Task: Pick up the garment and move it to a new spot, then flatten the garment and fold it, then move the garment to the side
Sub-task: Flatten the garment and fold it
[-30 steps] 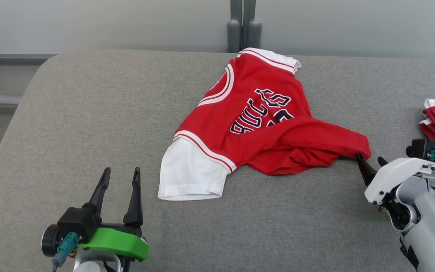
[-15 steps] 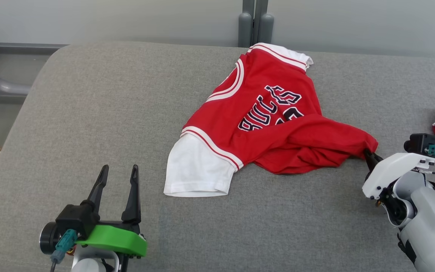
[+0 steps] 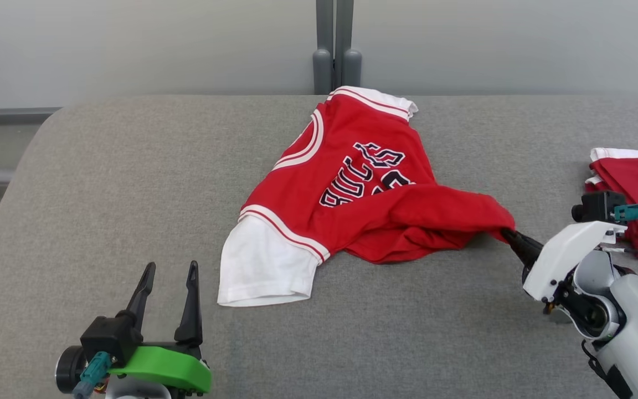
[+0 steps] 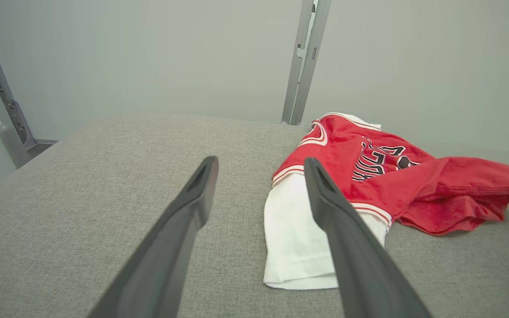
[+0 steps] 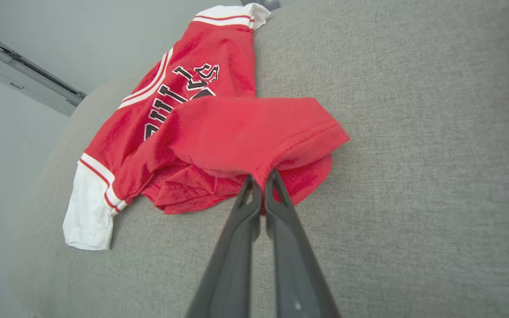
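Head view: red jersey with white sleeves and dark lettering (image 3: 352,188) lies crumpled mid-way along grey fabric-covered table (image 3: 103,183), one white-trimmed sleeve at far edge. Right pincer (image 3: 510,237) clenched on its bunched red hem corner, toward right edge. Left pincer (image 3: 169,271) released, fingers apart, near front edge, apart from white sleeve. Folded red-and-white garments (image 3: 637,177) at right edge.

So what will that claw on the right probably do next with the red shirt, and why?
Probably lift and draw the pinched edge away. The right claw is shut on the hem of the red shirt, which lies bunched and folded over itself on the grey surface; the left claw is open, apart from it.
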